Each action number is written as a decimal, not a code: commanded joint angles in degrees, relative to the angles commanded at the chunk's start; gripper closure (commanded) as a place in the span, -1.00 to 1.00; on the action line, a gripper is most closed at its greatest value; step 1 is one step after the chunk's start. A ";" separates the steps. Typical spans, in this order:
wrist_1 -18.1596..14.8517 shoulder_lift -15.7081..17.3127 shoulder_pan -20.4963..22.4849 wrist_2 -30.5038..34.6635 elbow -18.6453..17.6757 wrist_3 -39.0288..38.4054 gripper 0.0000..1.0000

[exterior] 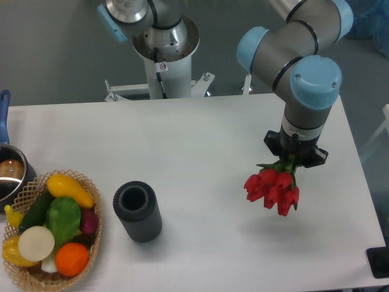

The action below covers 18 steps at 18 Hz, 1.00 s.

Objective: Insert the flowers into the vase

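The flowers (273, 187), a bunch of red tulip buds with green leaves, hang above the right side of the table. My gripper (294, 156) is shut on their green stems, with the buds pointing down and to the left below it. The fingers are mostly hidden under the wrist. The vase (137, 211), a dark grey ribbed cylinder with an open round bore, stands upright on the table at the lower left, well to the left of the flowers.
A woven wicker basket (92, 237) of toy fruit and vegetables sits at the lower left corner, just left of the vase. A metal pot (10, 173) with a blue handle stands at the left edge. The arm's base (164, 42) rises behind the table.
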 joint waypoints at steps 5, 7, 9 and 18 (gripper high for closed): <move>-0.44 0.70 -0.09 -0.53 0.00 -0.17 1.00; -0.18 1.49 0.09 -1.92 -0.09 -0.26 1.00; 0.26 2.63 0.35 -5.69 -0.09 -0.18 1.00; 14.49 6.59 3.16 -31.85 -3.69 -5.25 1.00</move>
